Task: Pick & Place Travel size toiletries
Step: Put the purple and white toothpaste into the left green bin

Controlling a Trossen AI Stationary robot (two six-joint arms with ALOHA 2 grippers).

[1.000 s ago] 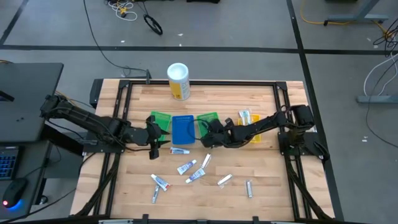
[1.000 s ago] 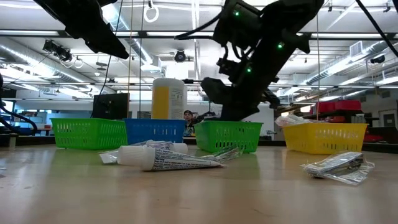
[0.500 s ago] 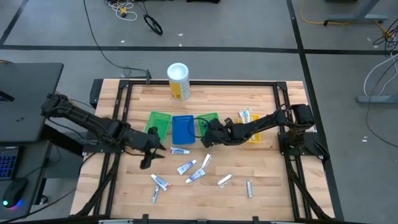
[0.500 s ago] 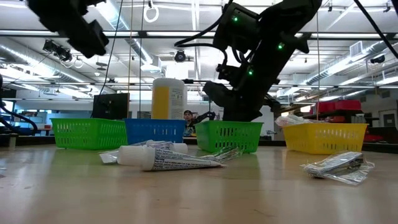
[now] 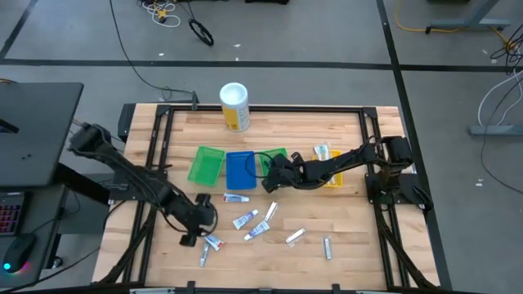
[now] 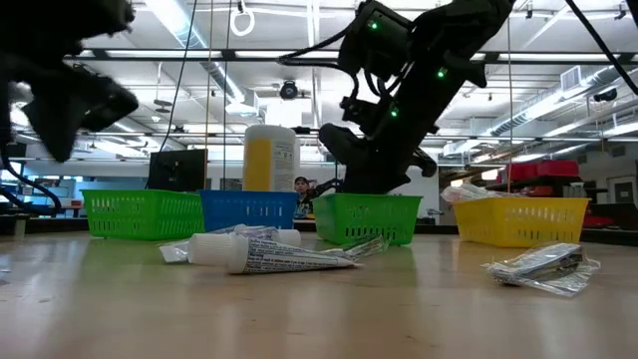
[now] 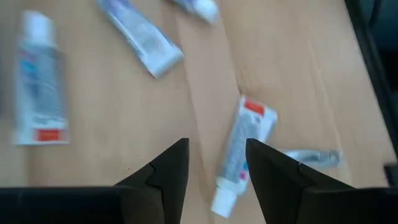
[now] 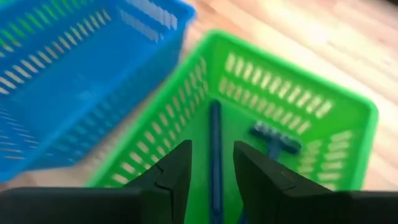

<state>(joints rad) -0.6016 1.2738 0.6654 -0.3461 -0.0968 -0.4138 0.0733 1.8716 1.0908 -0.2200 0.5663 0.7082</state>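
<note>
Several small white-and-blue tubes lie flat on the wooden table, among them one (image 5: 237, 198), one (image 5: 243, 220) and one (image 5: 211, 241). My left gripper (image 5: 198, 230) hangs open just above the near-left tubes. In the left wrist view its fingers (image 7: 216, 158) stand beside a tube (image 7: 239, 152) without touching it. My right gripper (image 5: 274, 169) is open over the right green tray (image 5: 278, 153). In the right wrist view (image 8: 211, 160) a dark blue razor (image 8: 215, 143) lies on that tray's floor, with a second razor (image 8: 273, 139) beside it.
A left green tray (image 5: 205, 163), a blue tray (image 5: 240, 170) and a yellow tray (image 5: 327, 167) stand in a row mid-table. A tall white-and-yellow canister (image 5: 234, 106) stands at the far edge. Silvery wrapped items (image 5: 294, 237) (image 5: 328, 247) lie near right.
My left gripper has swung from beside the left green tray toward the table's near edge and down, tipping more steeply, and now hangs over the near-left tubes.
</note>
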